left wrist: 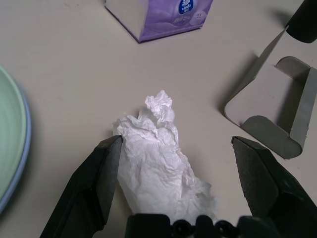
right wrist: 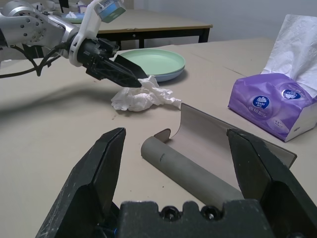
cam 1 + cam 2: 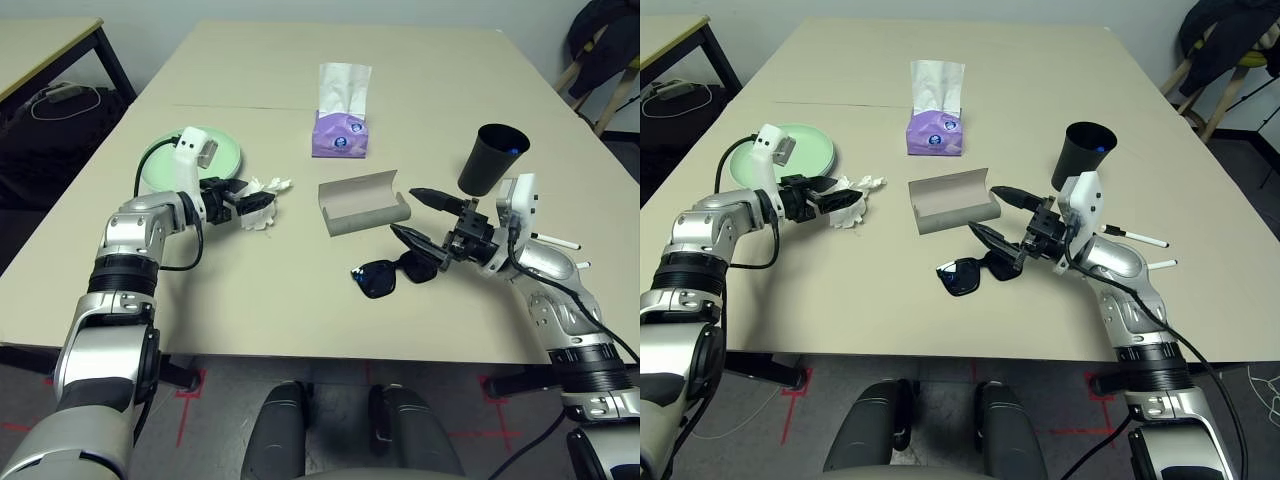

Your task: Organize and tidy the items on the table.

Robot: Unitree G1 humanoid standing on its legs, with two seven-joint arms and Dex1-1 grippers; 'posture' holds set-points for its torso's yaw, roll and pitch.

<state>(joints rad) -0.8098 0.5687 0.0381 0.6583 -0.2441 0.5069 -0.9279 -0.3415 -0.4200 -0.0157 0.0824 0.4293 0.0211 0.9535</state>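
Crumpled white tissue (image 1: 158,148) lies on the beige table (image 3: 300,290) just beside my stacked plates, a pale green plate (image 3: 195,155) resting on a light blue one whose rim peeks out underneath. My left gripper (image 1: 176,173) has its fingers spread wide on either side of the tissue, the wad between them; I cannot tell whether either finger touches it.

At the table's middle the grey glasses case (image 3: 365,205) lies open, its curved lid standing up. Behind it stands the purple tissue box (image 3: 340,135) with a white sheet rising from the top. The black sunglasses (image 3: 385,275) lie in front of the case, lenses toward me. My right gripper (image 3: 420,215) hangs just beside the sunglasses and the case end, its fingers wide apart and holding nothing; both fingers are well above the table, not touching the sunglasses.

The black cup (image 3: 490,158) stands upright behind my right wrist, something blue inside it. A pen (image 3: 1137,237) lies on the table past my right forearm.
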